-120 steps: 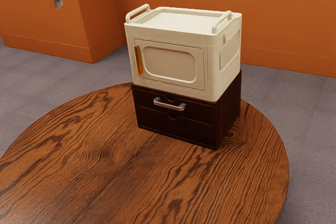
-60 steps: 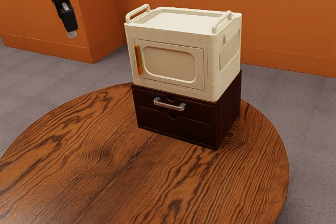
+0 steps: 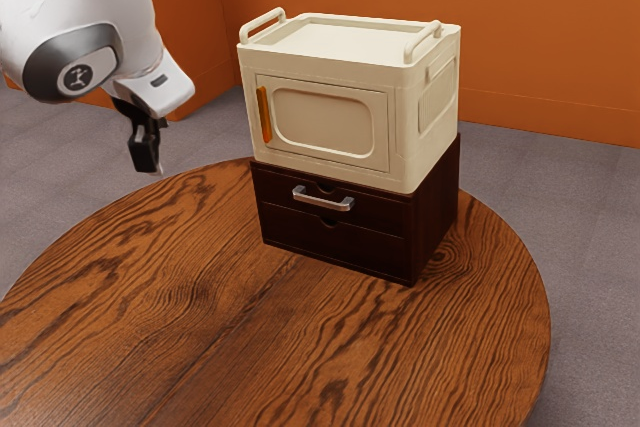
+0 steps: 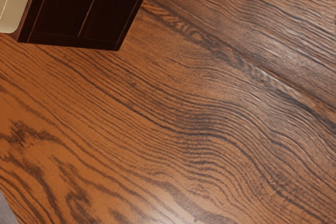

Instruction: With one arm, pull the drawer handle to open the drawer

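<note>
Main hazard: the dark two-drawer chest (image 3: 335,232), right of centre in the exterior view, may drag across the round wood table (image 3: 130,347) if its drawer binds or the pull runs crooked. The cream cabinet (image 3: 330,117) stacked on it could then shift or tip. Next: the gripper (image 3: 156,167), upper left of the exterior view and well apart from the chest, may strike the front if the hand turns late; the wrist view takes in mostly table grain, so alignment appears unfinished. Least: the slim metal handle (image 3: 323,201), on the upper drawer's face, could slip from a shallow grasp. That drawer appears shut.

Surroundings: orange wall (image 3: 520,27) behind; cabinet directly above the drawer face, restricting a steep approach; its small orange door pull (image 3: 264,114) a possible false target. Whether the gripper is open or closed cannot be determined.
</note>
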